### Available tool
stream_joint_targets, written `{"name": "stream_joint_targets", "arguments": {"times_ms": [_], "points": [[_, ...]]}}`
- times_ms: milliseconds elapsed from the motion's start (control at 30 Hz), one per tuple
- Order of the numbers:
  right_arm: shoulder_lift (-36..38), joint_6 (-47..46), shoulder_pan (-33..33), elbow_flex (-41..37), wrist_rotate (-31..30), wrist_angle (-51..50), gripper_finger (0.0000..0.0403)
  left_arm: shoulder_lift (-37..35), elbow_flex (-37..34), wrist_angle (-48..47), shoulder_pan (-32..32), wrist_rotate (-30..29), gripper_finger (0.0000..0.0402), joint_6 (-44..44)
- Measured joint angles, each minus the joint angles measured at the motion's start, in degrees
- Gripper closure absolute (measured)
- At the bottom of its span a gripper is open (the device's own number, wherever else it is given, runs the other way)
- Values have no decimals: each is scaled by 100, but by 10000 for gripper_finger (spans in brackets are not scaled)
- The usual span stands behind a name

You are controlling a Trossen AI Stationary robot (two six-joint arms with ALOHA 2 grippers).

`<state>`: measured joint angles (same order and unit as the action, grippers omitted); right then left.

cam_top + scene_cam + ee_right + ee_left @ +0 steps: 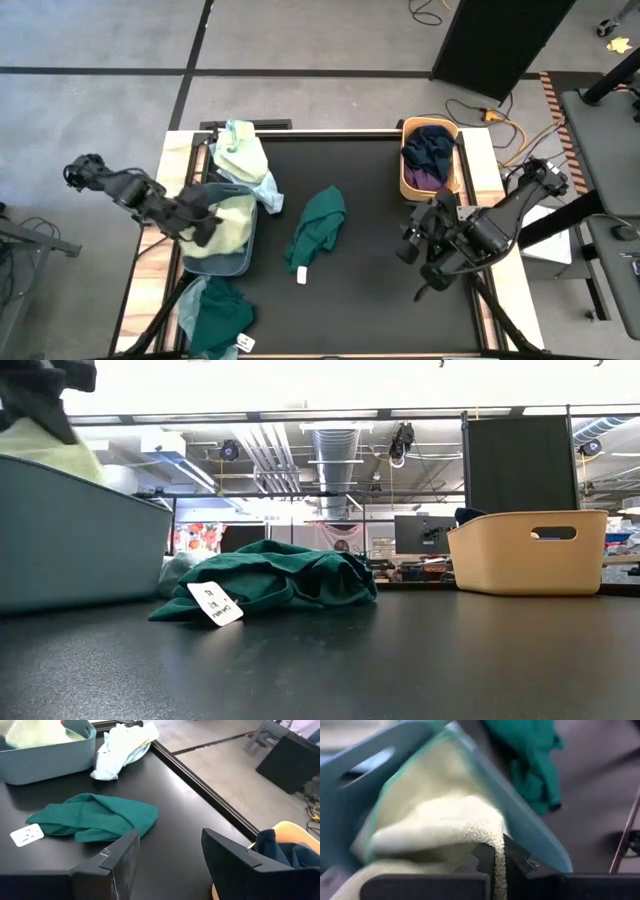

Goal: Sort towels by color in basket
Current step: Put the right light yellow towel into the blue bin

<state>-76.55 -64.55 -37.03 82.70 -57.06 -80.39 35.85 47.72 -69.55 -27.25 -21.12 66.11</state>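
Observation:
My left gripper (pixel 205 228) is over the blue basket (pixel 235 268) at the table's left, shut on a pale yellow-green towel (pixel 228 222) that fills the basket. A dark teal towel (pixel 318 228) with a white tag (pixel 301 275) lies crumpled on the black table's middle. My right gripper (pixel 412 250) hangs open above the table's right part, apart from that towel (pixel 95 822). Navy and purple towels (pixel 428 150) lie in the tan basket (pixel 408 185) at the far right. A light mint towel (pixel 245 160) lies beyond the blue basket, and another teal towel (pixel 220 315) at the near left. My left gripper pinches a thin bunched edge of the pale yellow-green towel (pixel 498 862) between its two fingers. The fingers slant down from the table's left side. The rest of the towel (pixel 430 830) bulges slack below them and lies inside the blue basket.
The blue basket's wall (pixel 80 545) stands at the left and the tan basket (pixel 530 550) at the right in the low view. Bare black table (pixel 370 300) lies between the middle towel and the near edge. Cables lie on the floor beyond the table (pixel 490 115).

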Motion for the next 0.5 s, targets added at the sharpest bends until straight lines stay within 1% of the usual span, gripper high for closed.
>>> {"name": "stream_joint_targets", "arguments": {"times_ms": [67,167,200,400,500], "points": [[0,0,48,0,1,8,197,123,-136,438,7,-204,401,-195],[0,-4,71,-1,4,17,197,357,-235,407,39,-195,401,-661],[0,-4,71,-1,7,29,197,446,-269,386,38,-140,401,-920],[0,-149,69,-1,190,39,197,1058,-241,435,37,673,401,-2765],[-9,-155,69,-1,201,117,197,1338,-244,444,85,797,401,-3307]]}}
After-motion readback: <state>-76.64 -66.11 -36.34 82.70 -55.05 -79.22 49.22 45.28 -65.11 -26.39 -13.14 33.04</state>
